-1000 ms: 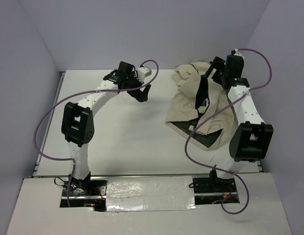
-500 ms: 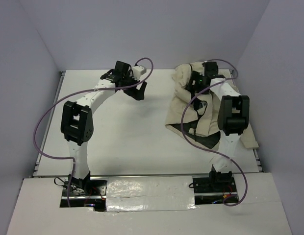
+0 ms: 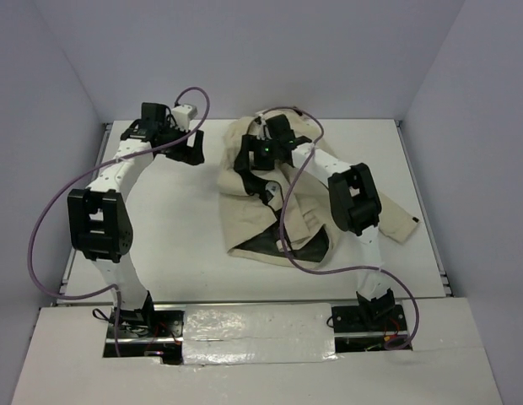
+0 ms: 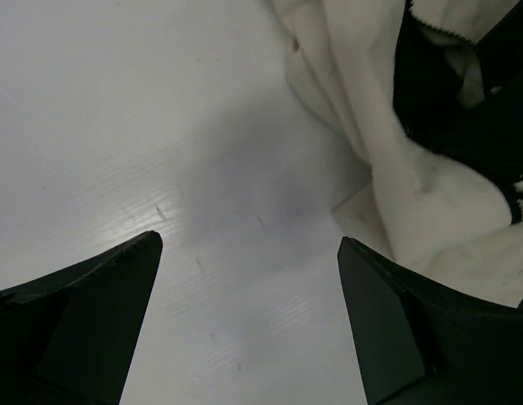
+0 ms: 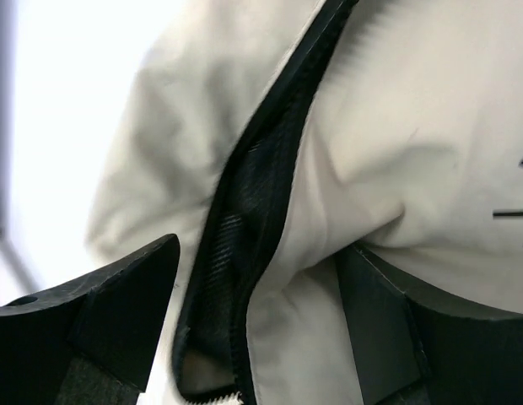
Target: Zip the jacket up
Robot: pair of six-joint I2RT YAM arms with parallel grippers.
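Large cream-beige fabric jacket [image 3: 249,215] lies crumpled on the white table [image 3: 177,236], right of centre and toward the far side. One sleeve [image 3: 396,221] trails out to the right, and the dark inner lining [image 3: 278,245] shows at the near hem. The right arm bends in over the garment, with the right gripper [image 3: 245,160] down at its far left part, near the collar end. In the right wrist view the right gripper [image 5: 260,249] has its black fingers [image 5: 118,312] spread wide. Cream cloth [image 5: 413,126] and the dark front zipper edge [image 5: 261,186] run through the gap between them. The right-hand finger sits against a fold, but there is no pinch on the fabric. Thin black marks [image 5: 510,213] sit at the right edge of that view, too cropped to read. The left gripper [image 3: 194,150] hangs over bare table at the far left, apart from the jacket. In the left wrist view the left gripper [image 4: 249,243] is wide open with nothing between its fingers [image 4: 84,321], only white table below. A rumpled edge of the jacket [image 4: 388,169] fills the upper right of that view. Purple cables [image 3: 42,228] loop off both arms.
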